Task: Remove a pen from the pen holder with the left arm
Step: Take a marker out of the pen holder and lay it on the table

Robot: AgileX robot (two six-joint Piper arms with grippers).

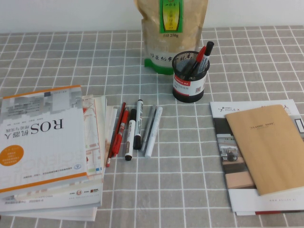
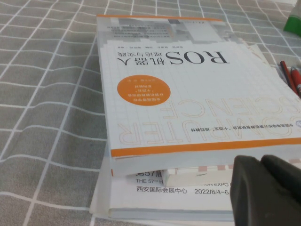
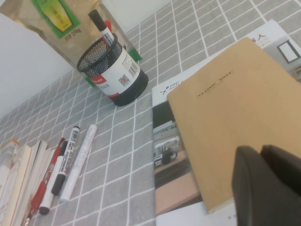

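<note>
Left tool (image 2: 261,165) is hovering clenched, empty, by the book (image 2: 164,94), well apart from the holder (image 1: 190,78) propping the pens (image 1: 203,56); right tool (image 3: 260,153) is idling clenched by the notebook (image 3: 235,108).

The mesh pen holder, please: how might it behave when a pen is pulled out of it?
Probably light: the pen holder is open wire mesh holding few pens, so a snagged pen might drag it. The pens lean toward one side, so it may tip that way. Left gripper hovers over the book stack; right gripper over the brown notebook.
</note>
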